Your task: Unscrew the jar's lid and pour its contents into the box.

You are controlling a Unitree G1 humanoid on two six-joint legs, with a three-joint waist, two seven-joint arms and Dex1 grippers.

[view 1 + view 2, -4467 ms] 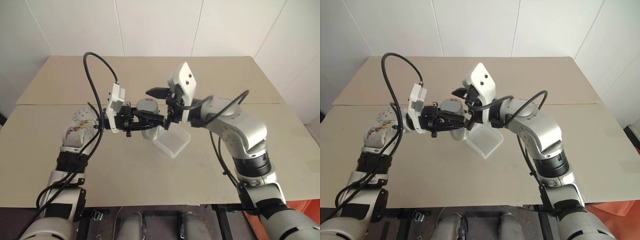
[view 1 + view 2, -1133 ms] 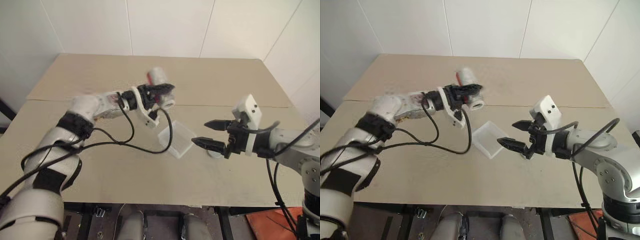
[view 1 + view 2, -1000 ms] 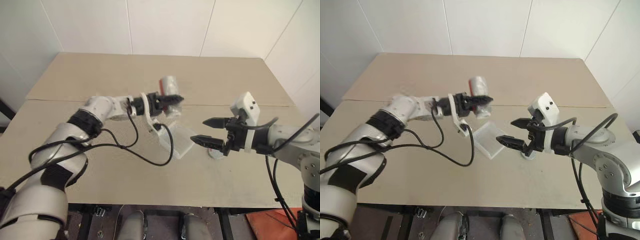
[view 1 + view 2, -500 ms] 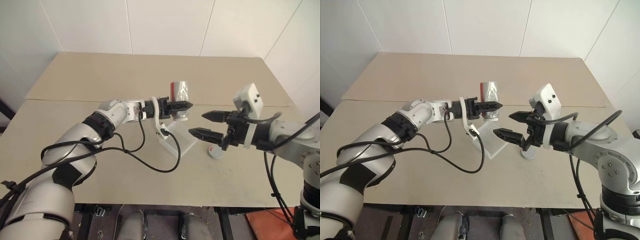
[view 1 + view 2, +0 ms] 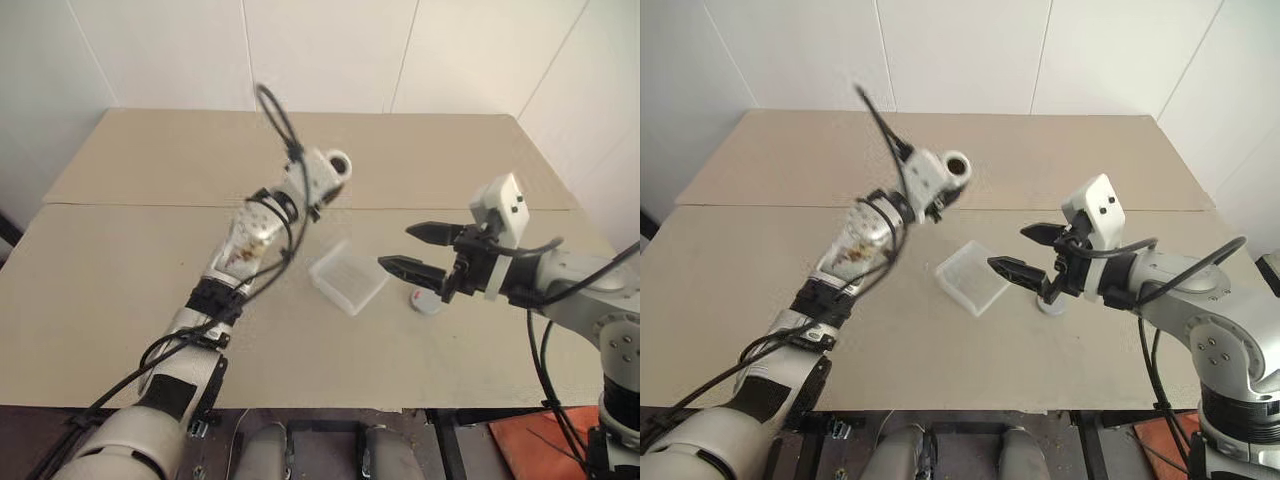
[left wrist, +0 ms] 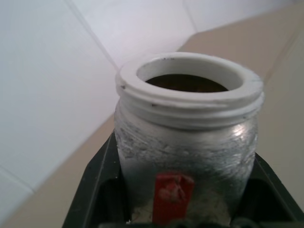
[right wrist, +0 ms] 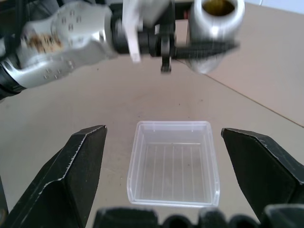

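A tan table point(image 5: 120, 260) lay before me, with a seam running across it side to side. White panelled walls point(image 5: 320, 50) stood behind it and to either side.

On the left, my left gripper point(image 7: 199, 47) was raised above the far middle of the table, its black fingers point(image 6: 92, 190) clamped tight on the jar point(image 5: 325, 172). The jar was off the surface, lidless, its white threaded mouth open. In my left wrist view the inside looked dark brown, and a red mark showed on the silvery side between the fingers. I could not tell whether any contents were in it.

Below and to the right of the jar, the box point(image 5: 348, 281) sat flat on the table near the middle, apart from both grippers. In my right wrist view its ribbed floor looked nearly bare; I could not make out any crumbs.

Right of the box, my right gripper point(image 5: 412, 250) hung over the table with its jaws spread wide, holding and touching nothing, pointed toward the box.

The lid point(image 5: 427, 303) lay on the table just beneath that gripper, beside the box, a red mark on top.
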